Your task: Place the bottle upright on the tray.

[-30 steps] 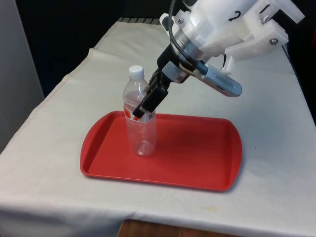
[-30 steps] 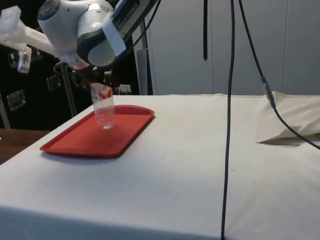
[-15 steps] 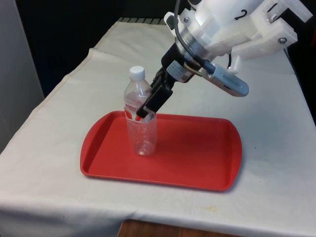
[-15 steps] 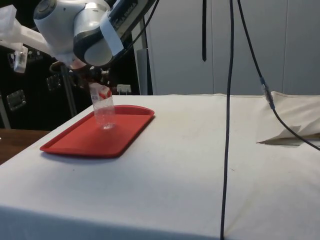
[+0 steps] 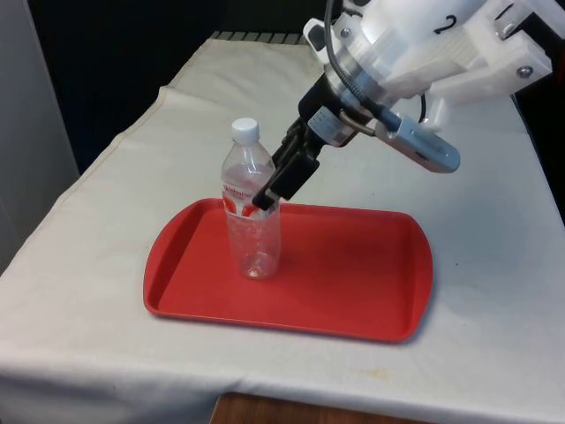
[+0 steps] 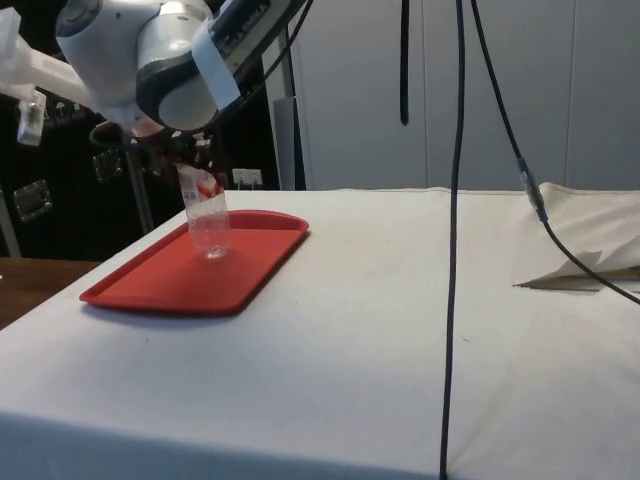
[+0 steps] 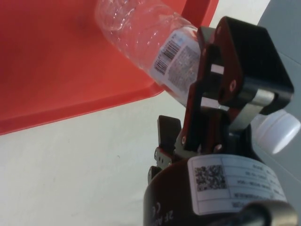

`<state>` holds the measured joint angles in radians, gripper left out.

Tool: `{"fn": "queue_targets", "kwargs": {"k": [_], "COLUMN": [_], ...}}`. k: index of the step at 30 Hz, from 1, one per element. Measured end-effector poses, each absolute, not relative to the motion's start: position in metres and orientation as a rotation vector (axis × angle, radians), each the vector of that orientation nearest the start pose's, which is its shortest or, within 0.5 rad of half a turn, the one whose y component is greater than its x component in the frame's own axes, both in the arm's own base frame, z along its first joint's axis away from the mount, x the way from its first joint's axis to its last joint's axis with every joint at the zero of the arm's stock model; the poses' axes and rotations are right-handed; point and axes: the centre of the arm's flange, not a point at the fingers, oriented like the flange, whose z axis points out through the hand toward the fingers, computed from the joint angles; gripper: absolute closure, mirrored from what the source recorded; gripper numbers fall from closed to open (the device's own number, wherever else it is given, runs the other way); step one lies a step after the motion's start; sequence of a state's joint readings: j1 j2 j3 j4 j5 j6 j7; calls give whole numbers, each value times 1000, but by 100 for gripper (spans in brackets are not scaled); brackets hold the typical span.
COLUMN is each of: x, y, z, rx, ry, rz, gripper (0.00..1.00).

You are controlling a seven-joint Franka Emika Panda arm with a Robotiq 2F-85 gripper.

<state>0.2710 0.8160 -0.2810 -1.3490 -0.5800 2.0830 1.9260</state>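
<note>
the clear plastic water bottle (image 5: pixel 251 208) stands upright on the red tray (image 5: pixel 353 283), in the tray's left part as the front view shows it, with its base resting on the tray floor and the white cap (image 5: pixel 244 129) on top. in the side view the bottle (image 6: pixel 207 215) stands toward the far end of the tray (image 6: pixel 170 285) and looks a little tilted.

the end effector (image 5: pixel 265 196) comes down at a slant from the upper right and meets the bottle at its red and white label (image 5: pixel 238 194), about the middle of its height. i think this height is chosen because a hold near the middle keeps the bottle steady while it is set down. in the wrist view one black finger (image 7: pixel 235 75) lies along the label side of the bottle (image 7: pixel 146 33). the fingers are spread open and do not pinch the bottle.

by my judgement the placing is almost done. the tray lies on the white cloth of the table (image 5: pixel 494 265), near its front edge.
</note>
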Motion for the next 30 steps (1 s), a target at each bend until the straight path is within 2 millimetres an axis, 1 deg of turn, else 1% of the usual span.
{"fn": "queue_targets", "kwargs": {"k": [6, 8, 12, 30], "x": [739, 739, 739, 741], "y": [20, 20, 26, 51], "z": [271, 272, 283, 313], "rx": [-2475, -2475, -2473, -2473], "ry": [2423, 2426, 2434, 2455], "rz": [-972, -971, -971, -987], "gripper": [0, 0, 0, 0]}}
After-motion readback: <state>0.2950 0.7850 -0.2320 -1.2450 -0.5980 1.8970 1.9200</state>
